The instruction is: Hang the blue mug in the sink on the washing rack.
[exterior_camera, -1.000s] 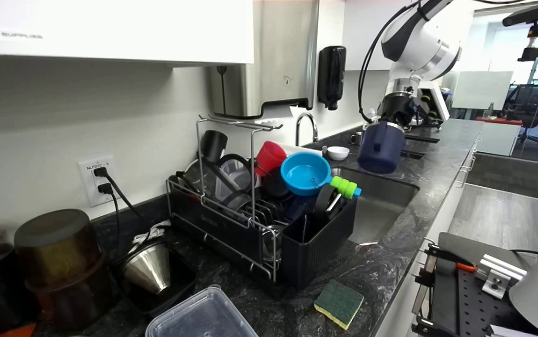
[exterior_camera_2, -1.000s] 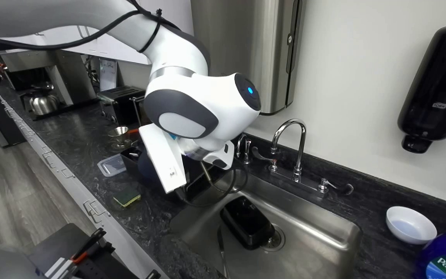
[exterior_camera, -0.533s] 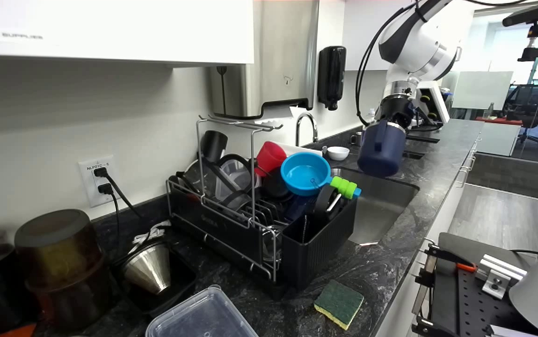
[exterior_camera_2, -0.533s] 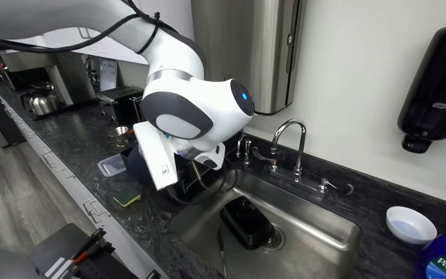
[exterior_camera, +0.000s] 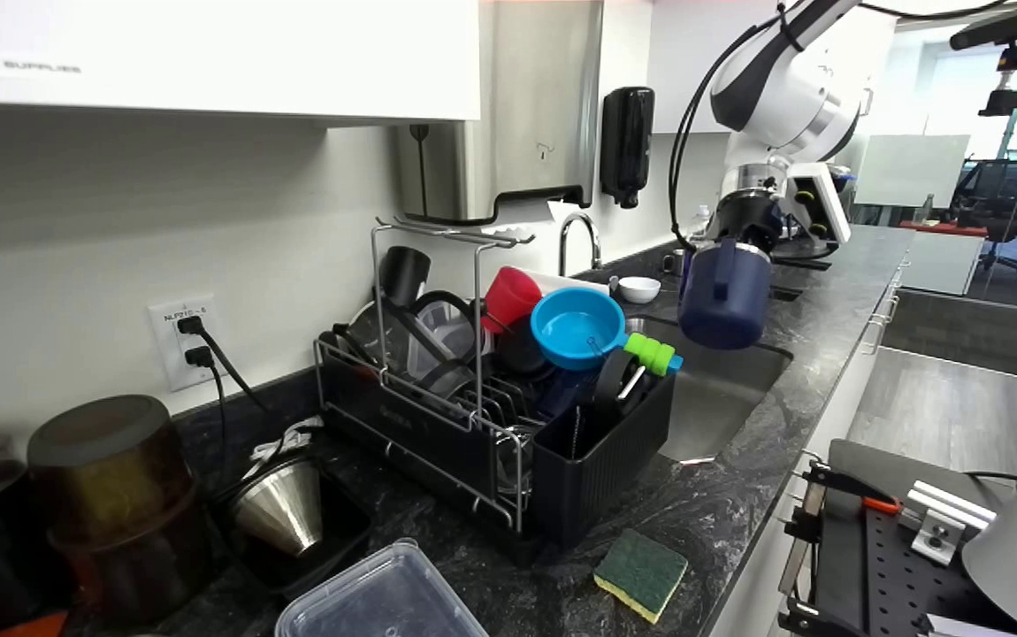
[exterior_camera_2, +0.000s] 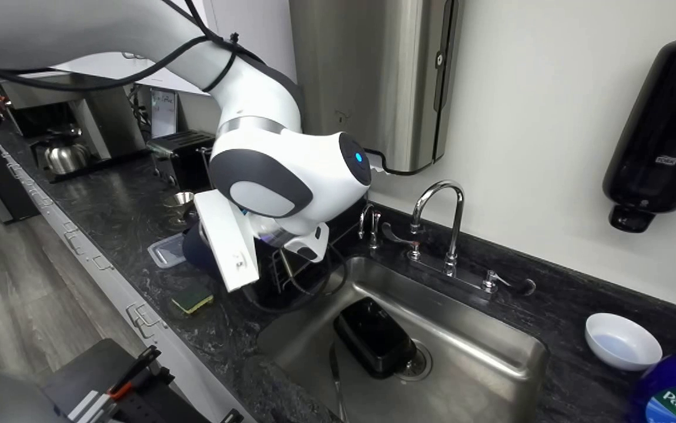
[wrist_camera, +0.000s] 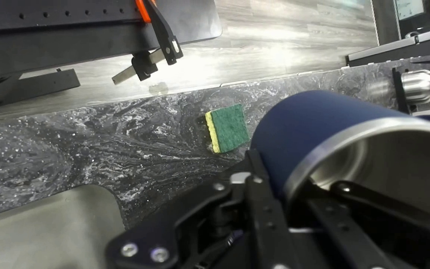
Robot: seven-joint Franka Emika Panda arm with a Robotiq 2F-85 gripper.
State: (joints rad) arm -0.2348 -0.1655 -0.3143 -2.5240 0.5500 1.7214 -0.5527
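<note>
The dark navy blue mug (exterior_camera: 724, 305) hangs from my gripper (exterior_camera: 745, 232), its handle facing that camera, above the counter beside the sink and apart from the washing rack (exterior_camera: 438, 447). In the wrist view, my gripper (wrist_camera: 283, 179) is shut on the wall of the mug (wrist_camera: 308, 119): one finger lies along the outside, the other reaches in past the steel rim. The inner fingertip is hidden within the mug. A further exterior view shows the steel sink (exterior_camera_2: 467, 376) plainly, while the arm covers most of the mug (exterior_camera_2: 200, 252) and rack.
The rack is crowded: a light-blue bowl (exterior_camera: 577, 327), a red cup (exterior_camera: 511, 299), pans and a black utensil caddy (exterior_camera: 601, 469). A sponge (exterior_camera: 641, 573) lies on the counter. A black container (exterior_camera_2: 374, 336) sits in the sink beside the faucet (exterior_camera_2: 452, 226).
The arm has swung a little, with the mug still held. The mug has come slightly lower and nearer in an exterior view; the wrist has shifted away from the faucet.
</note>
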